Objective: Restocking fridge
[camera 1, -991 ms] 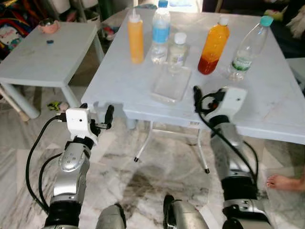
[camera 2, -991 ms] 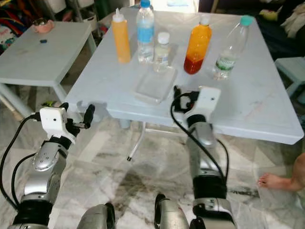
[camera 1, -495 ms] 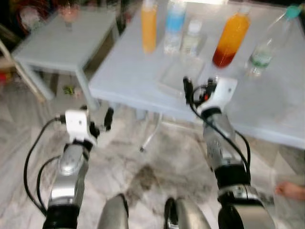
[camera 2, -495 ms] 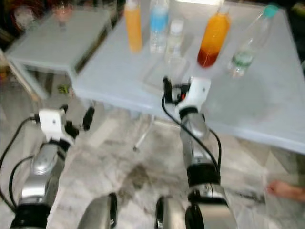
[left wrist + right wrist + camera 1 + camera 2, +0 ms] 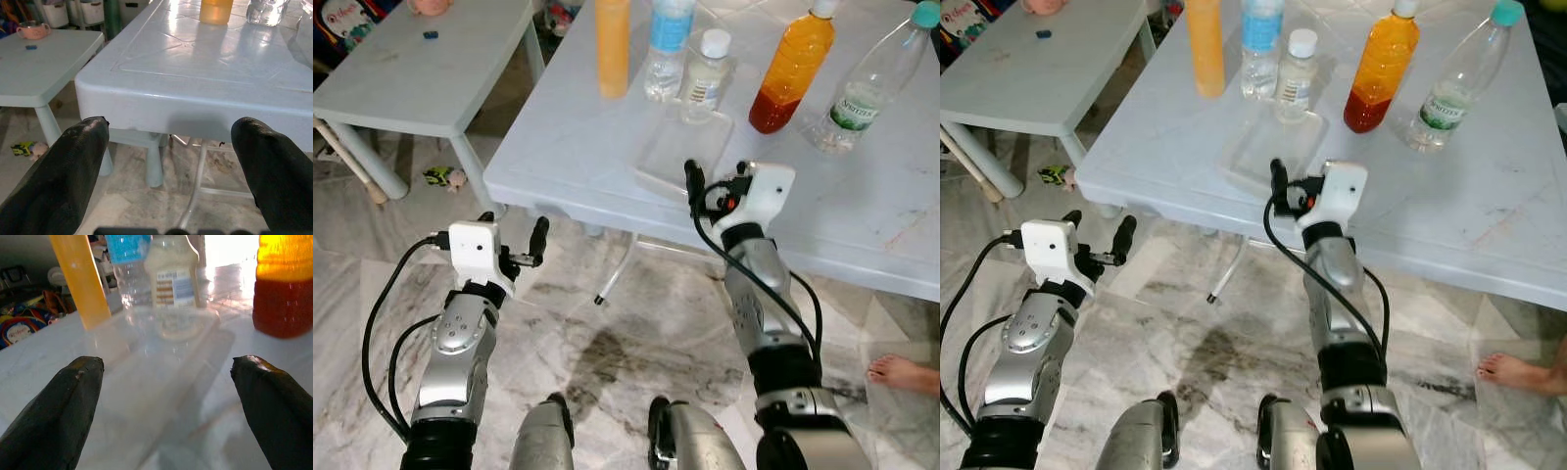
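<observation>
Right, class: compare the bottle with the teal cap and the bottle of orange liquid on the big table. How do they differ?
The teal-capped bottle is clear and looks nearly empty; the orange bottle is full, its liquid darkening to red at the base. The teal-capped bottle carries a green and white label; the orange bottle shows none. Caps differ too: teal against white. Both stand upright, side by side on the white table.

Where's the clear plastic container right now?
The clear plastic container lies on the white table, just ahead of the right gripper, beside the small white-capped bottle.

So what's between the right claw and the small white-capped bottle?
A clear tray lies on the table between the right claw and the small white-capped bottle, in the head views.
</observation>
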